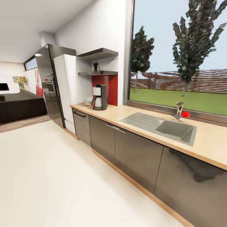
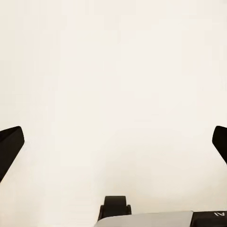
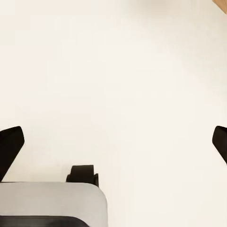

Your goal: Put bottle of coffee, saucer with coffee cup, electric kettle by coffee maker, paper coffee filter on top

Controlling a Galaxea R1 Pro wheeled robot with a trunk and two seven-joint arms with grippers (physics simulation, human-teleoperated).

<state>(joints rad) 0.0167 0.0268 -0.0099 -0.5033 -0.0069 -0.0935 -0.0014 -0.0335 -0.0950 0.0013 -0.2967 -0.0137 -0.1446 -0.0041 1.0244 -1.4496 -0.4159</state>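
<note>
The coffee maker (image 1: 99, 97), black with a white upper body, stands on the kitchen countertop (image 1: 138, 111) near its far left end, before a red wall panel. Above it a small dark bottle of coffee (image 1: 96, 66) stands on the lower grey shelf (image 1: 98, 73). A small white item (image 1: 87, 103) lies on the counter just left of the machine, too small to identify. In the wrist views, my left gripper (image 2: 113, 144) and right gripper (image 3: 113, 144) are open and hold nothing, both hanging over cream floor with black fingertips (image 2: 10, 144) (image 3: 10, 144) wide apart.
A grey sink (image 1: 164, 126) with a steel faucet (image 1: 179, 111) and a red object (image 1: 185, 114) is set in the counter under the window. Grey cabinet fronts (image 1: 135, 154) run below. A dark fridge (image 1: 47, 85) and white tall cabinet (image 1: 67, 91) stand at the counter's far end.
</note>
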